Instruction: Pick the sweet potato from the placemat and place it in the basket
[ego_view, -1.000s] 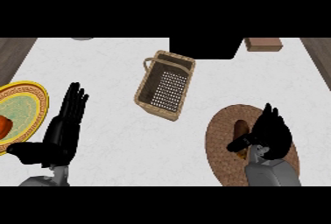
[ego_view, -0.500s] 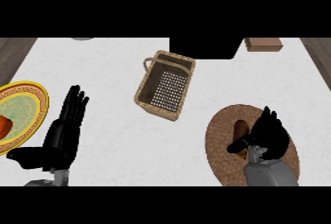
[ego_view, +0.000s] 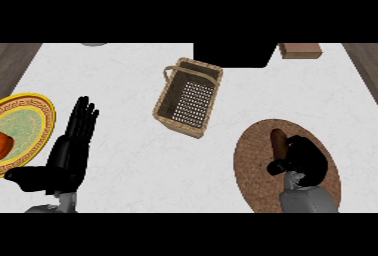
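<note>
A brown sweet potato (ego_view: 278, 141) lies on the round woven placemat (ego_view: 253, 167) at the lower right. My right hand (ego_view: 308, 159) sits on its near end with the fingers and thumb curled round it, hiding the lower part. The wicker basket (ego_view: 165, 111) stands tilted in the middle of the counter, up and left of the placemat, with nothing in it. At the lower left my left hand (ego_view: 70, 150) rests open with its fingers pointing up.
A yellow plate (ego_view: 29, 117) with a red thing (ego_view: 4, 143) on it lies at the left edge, beside my left hand. A black object (ego_view: 230, 55) and a brown block (ego_view: 300, 50) stand at the back. White counter lies between basket and placemat.
My right hand's fingers, straight and raised before, have curled down round the sweet potato, which now shows more above the hand. The left hand has stayed put.
</note>
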